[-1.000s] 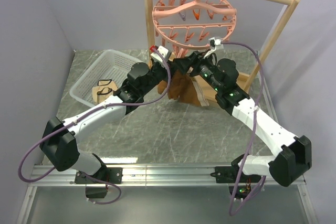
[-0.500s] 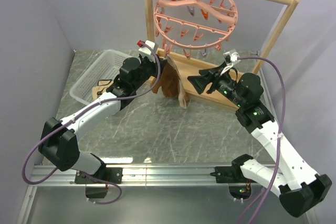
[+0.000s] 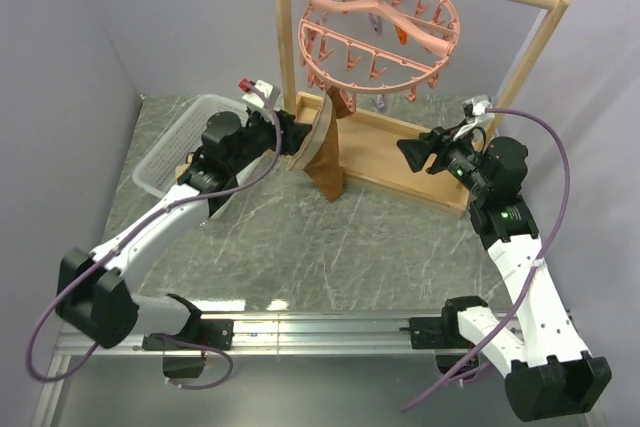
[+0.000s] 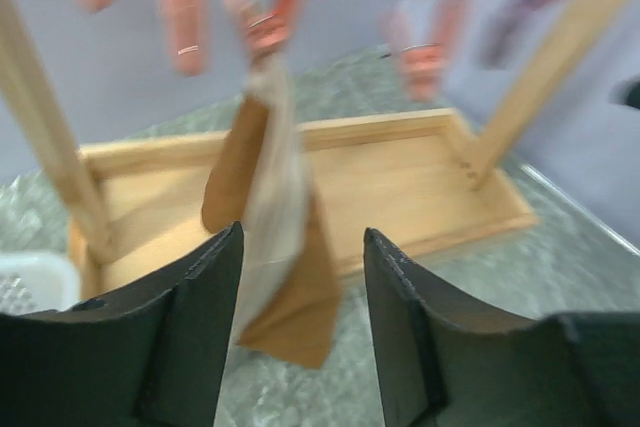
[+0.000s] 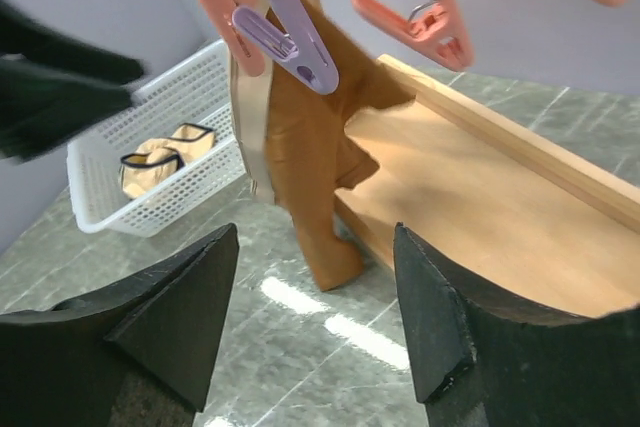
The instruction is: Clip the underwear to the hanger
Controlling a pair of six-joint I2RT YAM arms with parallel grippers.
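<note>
Both my left pincer (image 4: pixel 302 237) and right pincer (image 5: pixel 315 232) gape empty, undies (image 3: pixel 322 152) look clipped to hanger (image 3: pixel 380 32), I'd just back off next.

The left pincer (image 4: pixel 300 257) off the underwear (image 3: pixel 325 157)

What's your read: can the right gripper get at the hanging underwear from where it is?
Probably yes. The right gripper is open and points at the underwear, which hangs from a clip on the hanger; only free space over the wooden rack base lies between them.
</note>
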